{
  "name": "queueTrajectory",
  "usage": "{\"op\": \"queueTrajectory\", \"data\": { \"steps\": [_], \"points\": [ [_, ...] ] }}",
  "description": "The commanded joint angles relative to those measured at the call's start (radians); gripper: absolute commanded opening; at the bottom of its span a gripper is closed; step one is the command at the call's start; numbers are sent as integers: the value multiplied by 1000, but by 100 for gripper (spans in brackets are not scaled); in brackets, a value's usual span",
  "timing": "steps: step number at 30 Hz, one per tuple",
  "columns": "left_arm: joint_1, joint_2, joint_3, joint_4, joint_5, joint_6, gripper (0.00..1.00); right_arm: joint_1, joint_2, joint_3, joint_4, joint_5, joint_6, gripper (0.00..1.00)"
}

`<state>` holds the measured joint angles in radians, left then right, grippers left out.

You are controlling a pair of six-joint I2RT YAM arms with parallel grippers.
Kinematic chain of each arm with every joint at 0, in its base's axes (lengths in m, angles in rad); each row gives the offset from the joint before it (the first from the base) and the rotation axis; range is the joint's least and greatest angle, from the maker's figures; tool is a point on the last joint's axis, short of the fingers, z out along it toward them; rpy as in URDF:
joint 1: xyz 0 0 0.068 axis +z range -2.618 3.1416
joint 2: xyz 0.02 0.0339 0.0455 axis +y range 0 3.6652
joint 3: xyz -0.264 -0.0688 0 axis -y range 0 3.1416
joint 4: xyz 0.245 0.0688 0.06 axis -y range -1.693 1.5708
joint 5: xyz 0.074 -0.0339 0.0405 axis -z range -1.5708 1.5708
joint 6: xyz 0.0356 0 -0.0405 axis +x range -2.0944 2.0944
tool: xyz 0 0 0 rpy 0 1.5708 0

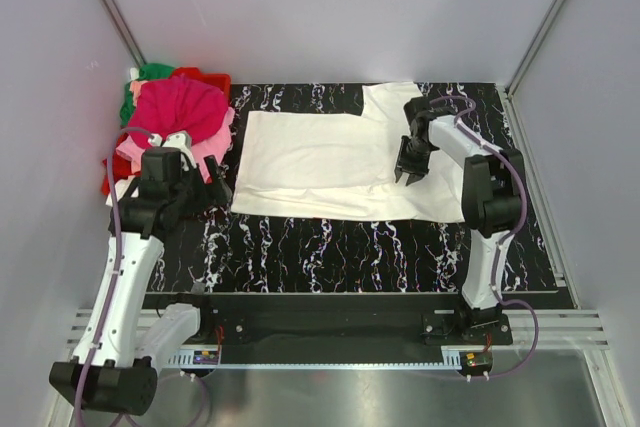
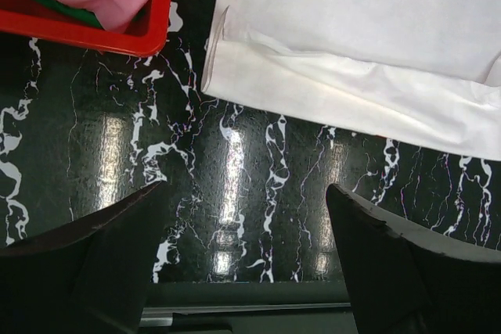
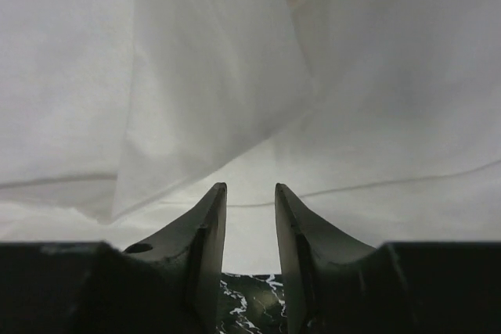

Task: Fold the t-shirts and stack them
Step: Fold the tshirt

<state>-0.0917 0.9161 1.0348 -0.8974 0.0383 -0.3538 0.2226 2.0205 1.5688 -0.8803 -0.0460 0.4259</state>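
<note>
A large white t-shirt (image 1: 320, 162) lies spread flat on the black marbled table, one part folded over itself. In the left wrist view its near left corner (image 2: 352, 44) shows a folded hem. My left gripper (image 1: 212, 189) (image 2: 244, 187) hangs open over bare table just left of that corner, with nothing between its fingers. My right gripper (image 1: 410, 173) (image 3: 250, 187) points down over the shirt's right part (image 3: 235, 76). Its jaws stand a narrow gap apart and hold nothing; white cloth lies just beyond the tips. Magenta (image 1: 180, 107), pink (image 1: 208, 147) and green (image 1: 145, 77) t-shirts are heaped at the far left.
The heap sits in a red bin (image 2: 94, 33) at the table's left edge, close beside my left gripper. Grey walls close in the left, back and right sides. A strip of bare marbled table (image 1: 330, 247) runs between the white shirt and the arm bases.
</note>
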Motion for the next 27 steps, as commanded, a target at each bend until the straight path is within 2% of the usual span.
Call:
{"op": "queueTrajectory", "data": {
  "steps": [1,8,13,14,18,20,21,22,24,26,27],
  "points": [
    [1,-49,-30,34,-5,35,87,0,47,92,-3,-28,27,37],
    [1,-54,-45,17,8,32,87,0,165,212,-29,-31,27,37],
    [1,-54,-19,-9,21,35,87,0,256,385,-32,-73,59,36],
    [1,-46,-10,-15,23,39,87,3,273,451,-25,-99,65,37],
    [1,-34,42,-67,2,52,87,18,355,609,105,-372,86,36],
    [1,-43,47,-77,12,49,87,32,389,704,83,-408,73,36],
    [1,-48,48,-80,5,47,87,38,379,697,83,-407,44,38],
    [1,-54,45,-90,0,47,87,43,322,670,111,-394,27,50],
    [1,-78,28,-89,-14,49,88,47,238,518,179,-326,-22,63],
    [1,-97,13,-84,-14,44,88,43,120,371,199,-223,-39,72],
    [1,-103,5,-83,-18,42,88,32,86,332,201,-134,-64,72]
  ]
}}
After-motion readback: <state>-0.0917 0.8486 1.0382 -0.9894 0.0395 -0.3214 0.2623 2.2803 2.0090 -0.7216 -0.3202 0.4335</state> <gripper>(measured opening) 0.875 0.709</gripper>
